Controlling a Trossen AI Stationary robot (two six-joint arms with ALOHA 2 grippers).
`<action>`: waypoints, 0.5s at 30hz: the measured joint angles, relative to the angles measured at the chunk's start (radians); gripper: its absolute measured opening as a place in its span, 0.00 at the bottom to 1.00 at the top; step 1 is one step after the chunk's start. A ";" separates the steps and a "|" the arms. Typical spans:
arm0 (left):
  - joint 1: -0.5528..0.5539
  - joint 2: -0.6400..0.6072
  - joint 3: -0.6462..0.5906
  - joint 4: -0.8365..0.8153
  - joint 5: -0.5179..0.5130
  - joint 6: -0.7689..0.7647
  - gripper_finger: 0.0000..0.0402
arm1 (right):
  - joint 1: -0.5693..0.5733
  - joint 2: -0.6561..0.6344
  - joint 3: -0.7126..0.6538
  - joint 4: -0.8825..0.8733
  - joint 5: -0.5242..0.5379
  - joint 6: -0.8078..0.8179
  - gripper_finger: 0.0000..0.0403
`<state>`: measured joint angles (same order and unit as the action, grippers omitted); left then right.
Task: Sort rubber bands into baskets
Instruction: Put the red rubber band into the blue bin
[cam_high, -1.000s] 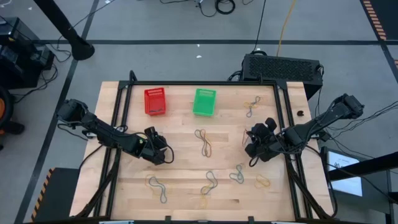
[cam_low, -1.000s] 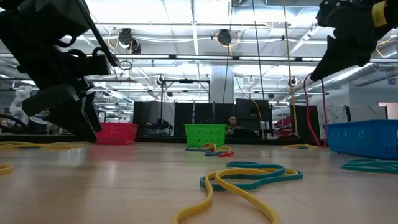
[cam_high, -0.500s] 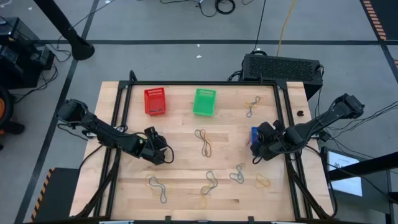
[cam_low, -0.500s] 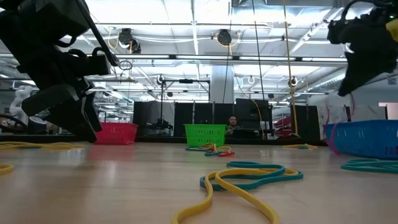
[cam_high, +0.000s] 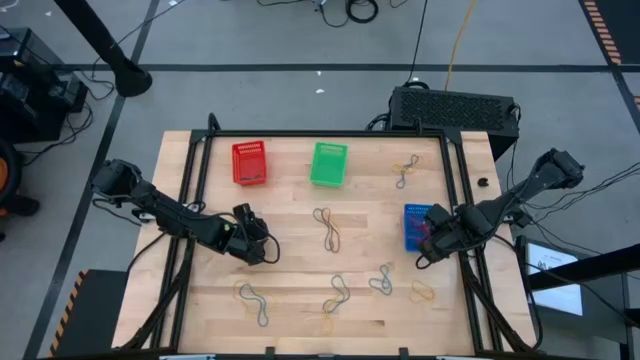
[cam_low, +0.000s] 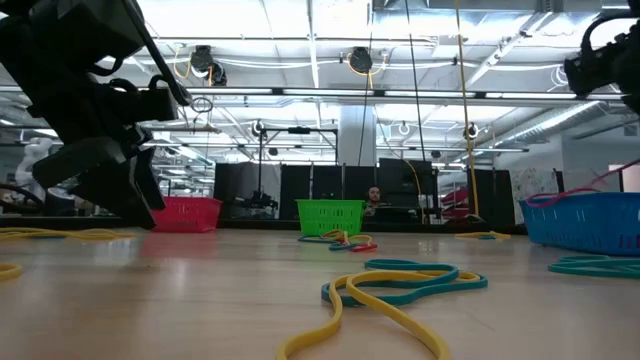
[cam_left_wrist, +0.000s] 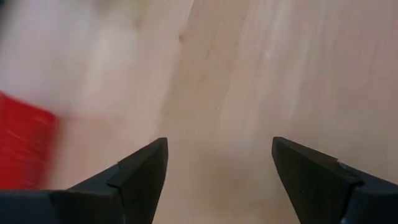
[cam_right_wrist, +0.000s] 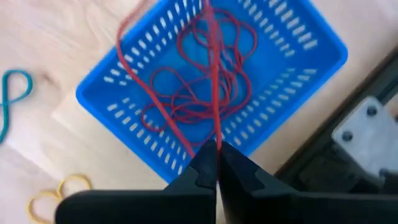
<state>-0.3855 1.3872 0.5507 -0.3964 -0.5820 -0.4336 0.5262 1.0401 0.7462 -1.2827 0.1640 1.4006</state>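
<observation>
The wooden surface is bounded by a black rail frame on its sides. The red basket and the green basket stand side by side near the far edge, apart from each other. The blue basket sits close to the right rail, with little room between it and the frame.

The right gripper hangs over the near end of the blue basket. Its jaws are closed on a red rubber band, which runs taut from the jaw tips down into the basket, where further red loops lie on the lattice floor.

The left gripper stands low over bare wood at the left of the surface, jaws spread wide with nothing between them. The middle of the surface between the two arms is open, save for one tangle of bands.

Loose rubber bands lie along the near edge: a group at left, a group at centre, another beside it, and a yellow pair near the right rail. One more group lies at the far right.

The right wrist view best shows the held band and the basket's contents. The low view shows a yellow and teal tangle close up and the blue basket's wall; the right gripper is mostly out of its picture. The left wrist view shows plain wood between the spread jaws.
</observation>
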 joint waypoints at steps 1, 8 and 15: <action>0.001 0.000 0.000 0.000 -0.047 0.069 0.73 | 0.000 0.000 0.002 0.001 -0.012 0.003 0.00; 0.002 0.000 0.000 0.005 -0.127 0.288 0.73 | -0.001 0.010 0.002 0.000 -0.003 0.014 0.00; 0.006 0.000 0.000 0.064 -0.091 0.071 0.73 | -0.010 0.036 0.002 0.034 0.124 0.009 0.00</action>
<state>-0.3798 1.3876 0.5507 -0.3328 -0.6732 -0.3624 0.5162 1.0757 0.7479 -1.2486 0.2883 1.4097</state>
